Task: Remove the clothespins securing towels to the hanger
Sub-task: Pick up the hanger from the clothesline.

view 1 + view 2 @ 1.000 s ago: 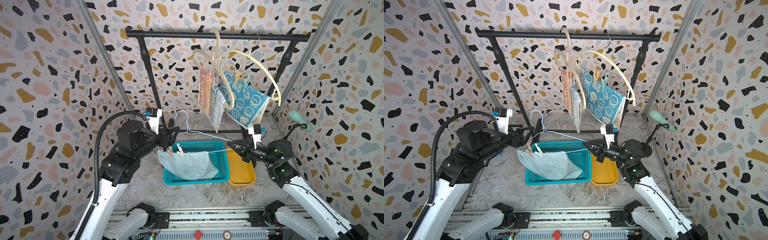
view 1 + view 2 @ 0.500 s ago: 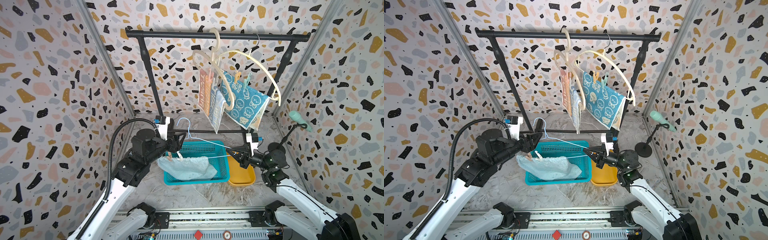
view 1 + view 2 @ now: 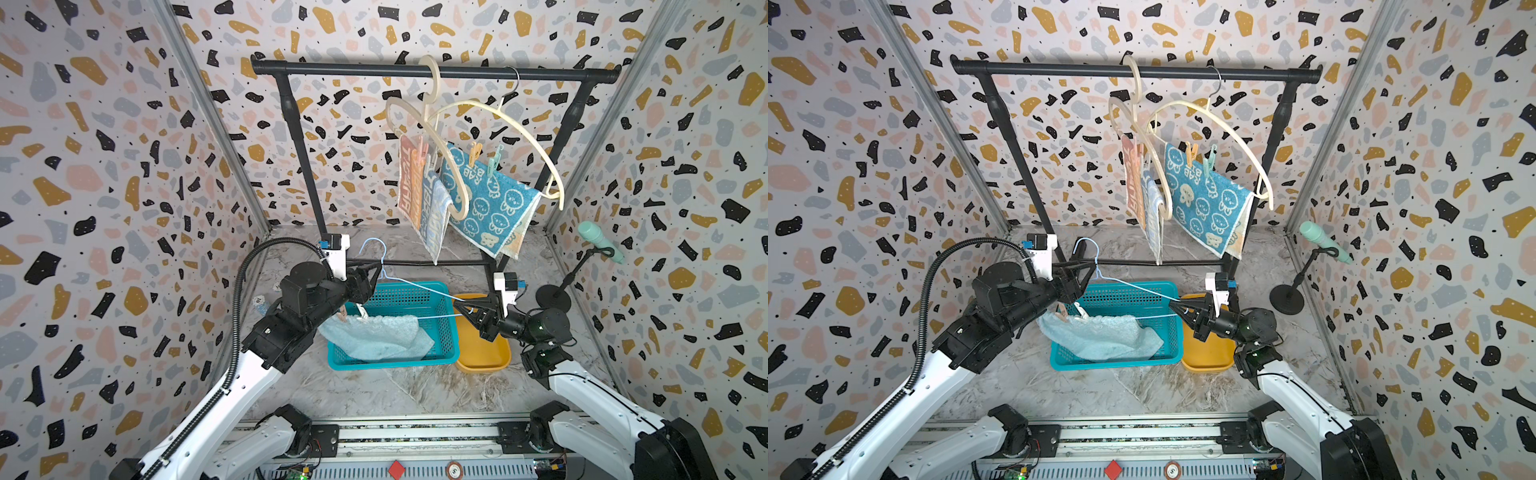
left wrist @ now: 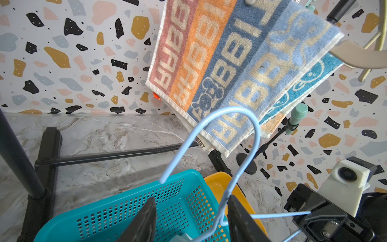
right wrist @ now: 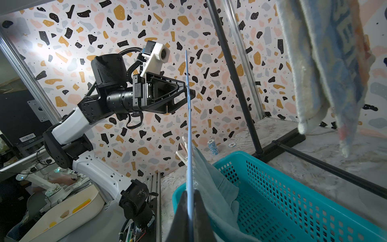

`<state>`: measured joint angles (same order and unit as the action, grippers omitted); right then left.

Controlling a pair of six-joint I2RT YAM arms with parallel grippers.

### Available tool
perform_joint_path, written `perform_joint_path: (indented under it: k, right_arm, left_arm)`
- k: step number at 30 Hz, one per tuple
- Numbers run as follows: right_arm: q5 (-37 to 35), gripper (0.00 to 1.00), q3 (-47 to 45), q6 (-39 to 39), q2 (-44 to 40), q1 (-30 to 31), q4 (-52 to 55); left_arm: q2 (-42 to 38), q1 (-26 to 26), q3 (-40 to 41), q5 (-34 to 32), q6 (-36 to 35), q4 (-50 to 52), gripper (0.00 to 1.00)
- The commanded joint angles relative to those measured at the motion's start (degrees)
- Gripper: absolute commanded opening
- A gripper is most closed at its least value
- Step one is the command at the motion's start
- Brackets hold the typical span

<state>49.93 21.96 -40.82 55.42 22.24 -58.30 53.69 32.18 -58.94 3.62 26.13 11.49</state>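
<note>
My right gripper (image 5: 190,192) is shut on one end of a pale blue wire hanger (image 3: 415,284). My left gripper (image 4: 191,202) is open around the hanger's neck, which lies against one finger. A pale blue towel (image 3: 374,338) hangs from the hanger's bar, held by a peach clothespin (image 3: 343,313) and a white clothespin (image 3: 362,312), and sags into the teal basket (image 3: 395,363). On the rail, cream hangers carry a striped towel (image 3: 415,195) and a teal rabbit towel (image 3: 486,203), which is pinned by a yellow clothespin (image 3: 475,153) and a mint clothespin (image 3: 494,162).
A yellow tray (image 3: 484,357) sits right of the basket, under my right gripper (image 3: 461,309). The black rack's foot bar (image 3: 436,262) runs behind both. A mint microphone on a black stand (image 3: 598,239) is at the right wall. Poker chips (image 5: 213,146) lie left of the basket.
Both arms have lowered the blue hanger, and its towel now rests in the basket. The left jaws have narrowed around the hanger's neck.
</note>
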Motion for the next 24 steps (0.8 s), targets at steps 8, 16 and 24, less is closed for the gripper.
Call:
perform_joint_path:
  k: [8,16,24]
  right_arm:
    - [-0.8,0.00,3.1,-1.2,2.3,-1.1,-2.5]
    - [-1.0,0.00,3.4,-1.2,3.7,-1.7,-2.5]
    - [-1.4,0.00,3.5,-0.8,5.1,-1.9,-1.6]
  left_arm:
    - [5.0,2.4,0.9,-2.4,1.4,-7.5,0.51]
    - [8.7,2.6,0.3,-2.4,0.7,-9.6,0.41]
    - [11.3,3.1,-0.2,-2.7,-0.3,-10.1,0.39]
